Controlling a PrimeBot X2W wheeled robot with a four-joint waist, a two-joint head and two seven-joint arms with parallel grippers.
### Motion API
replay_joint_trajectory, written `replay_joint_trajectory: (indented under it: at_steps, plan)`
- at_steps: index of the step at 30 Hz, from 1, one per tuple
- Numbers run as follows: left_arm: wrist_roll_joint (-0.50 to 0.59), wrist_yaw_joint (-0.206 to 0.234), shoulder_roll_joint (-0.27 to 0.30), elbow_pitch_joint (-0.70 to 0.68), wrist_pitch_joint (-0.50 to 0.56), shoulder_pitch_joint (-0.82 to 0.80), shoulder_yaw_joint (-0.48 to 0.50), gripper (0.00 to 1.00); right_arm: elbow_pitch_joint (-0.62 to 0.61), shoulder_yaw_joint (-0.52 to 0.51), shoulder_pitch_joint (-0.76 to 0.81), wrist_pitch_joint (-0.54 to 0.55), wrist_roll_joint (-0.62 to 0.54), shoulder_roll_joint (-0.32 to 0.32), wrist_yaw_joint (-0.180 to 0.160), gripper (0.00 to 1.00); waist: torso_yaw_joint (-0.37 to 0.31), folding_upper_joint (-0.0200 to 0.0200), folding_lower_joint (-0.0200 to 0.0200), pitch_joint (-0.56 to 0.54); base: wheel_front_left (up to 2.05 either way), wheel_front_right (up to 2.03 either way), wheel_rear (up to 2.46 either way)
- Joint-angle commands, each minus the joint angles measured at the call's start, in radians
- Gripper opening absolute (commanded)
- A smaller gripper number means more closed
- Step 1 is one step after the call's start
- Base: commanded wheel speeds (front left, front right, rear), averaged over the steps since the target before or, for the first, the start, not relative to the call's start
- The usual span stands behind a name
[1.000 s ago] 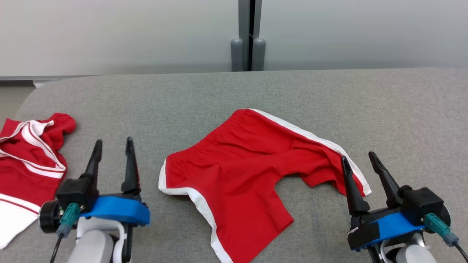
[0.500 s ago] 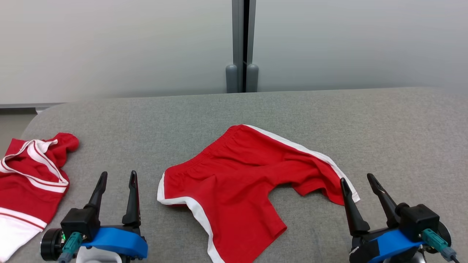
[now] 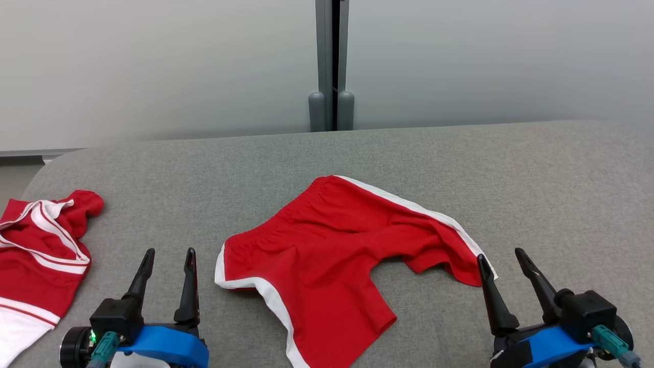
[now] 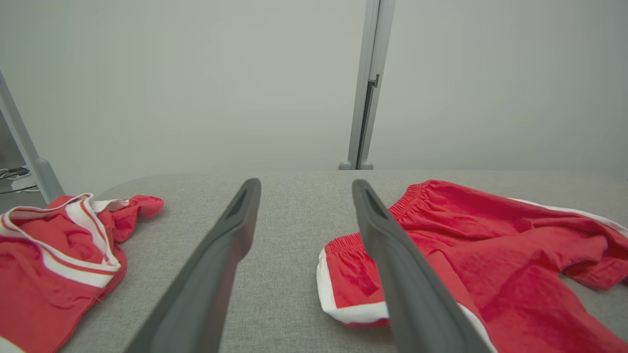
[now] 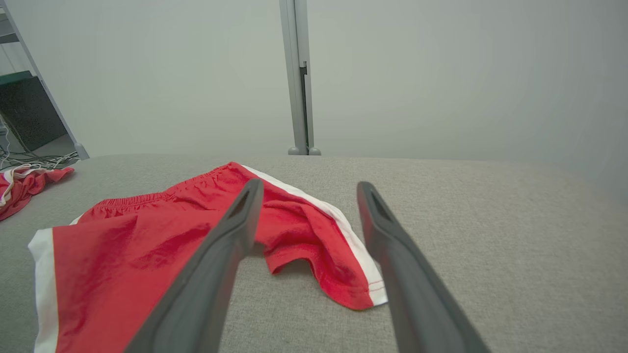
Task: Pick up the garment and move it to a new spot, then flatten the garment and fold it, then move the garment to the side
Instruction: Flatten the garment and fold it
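The garment (image 3: 327, 255) is a pair of red shorts with white side trim, lying rumpled in the middle of the grey table (image 3: 511, 168), its right leg bunched. My left gripper (image 3: 170, 251) stands open just left of the waistband corner, apart from the cloth. My right gripper (image 3: 499, 254) is open at the bunched right leg's hem, holding nothing. In the left wrist view the left gripper (image 4: 305, 184) points past the shorts (image 4: 490, 255), which lie to its right. In the right wrist view the right gripper (image 5: 309, 184) points level, with the hem of the shorts (image 5: 147, 245) ahead and below.
A second red and white garment (image 3: 41, 255) lies crumpled at the table's left edge, also seen in the wrist views (image 4: 54, 255) (image 5: 24, 184). A grey post (image 3: 331, 61) and a pale wall stand behind the table. Bare grey surface stretches to the right and far side.
The head camera has shifted, so the whole picture sits lower and slightly left. Both grippers stay open and the shorts keep the same shape.
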Motion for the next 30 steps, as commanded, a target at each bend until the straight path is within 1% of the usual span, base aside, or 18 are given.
replay_joint_trajectory:
  at_steps: [1, 11, 14, 18, 19, 24, 26, 30]
  plan:
    - [0.0, -0.001, 0.005, 0.0, -0.004, 0.002, -0.002, 1.0, -0.005, -0.003, 0.011, -0.002, -0.005, 0.0, 0.0, 1.0, 0.0, 0.0, -0.0001, 0.001, 0.0, 0.0, 0.0]
    - [-0.004, 0.007, 0.003, -0.001, -0.004, -0.015, -0.011, 1.0, -0.015, -0.009, 0.01, 0.003, -0.013, 0.0, 0.0, 1.0, 0.012, 0.0, -0.0001, 0.014, 0.0, 0.0, 0.0]
    - [0.0, 0.008, -0.001, -0.013, -0.004, -0.032, -0.013, 1.0, -0.007, 0.03, -0.002, 0.018, -0.017, -0.008, 0.0, 1.0, 0.025, 0.0, -0.0001, 0.036, 0.0, 0.0, 0.0]
    - [0.012, 0.008, -0.006, -0.031, -0.004, -0.065, -0.018, 1.0, 0.029, 0.129, -0.017, 0.034, -0.005, -0.018, 0.0, 1.0, 0.052, 0.0, -0.0001, 0.084, 0.0, 0.0, 0.0]
    - [0.012, 0.008, -0.006, -0.031, -0.004, -0.065, -0.018, 1.0, 0.029, 0.129, -0.017, 0.034, -0.005, -0.018, 0.0, 1.0, 0.052, 0.0, -0.0001, 0.084, 0.0, 0.0, 0.0]
    - [0.028, 0.001, -0.025, -0.053, -0.004, -0.108, -0.027, 1.0, 0.125, 0.233, -0.041, 0.035, 0.012, -0.019, 0.0, 1.0, 0.09, 0.0, -0.0001, 0.149, 0.0, 0.0, 0.0]
    - [0.034, -0.003, -0.033, -0.058, -0.004, -0.124, -0.027, 1.0, 0.169, 0.257, -0.064, 0.027, 0.019, -0.018, 0.0, 1.0, 0.1, 0.0, -0.0001, 0.171, 0.0, 0.0, 0.0]
    - [0.045, -0.008, -0.048, -0.064, -0.004, -0.145, -0.021, 1.0, 0.265, 0.268, -0.11, 0.017, 0.012, -0.019, 0.0, 1.0, 0.114, 0.0, -0.0001, 0.203, 0.0, 0.0, 0.0]
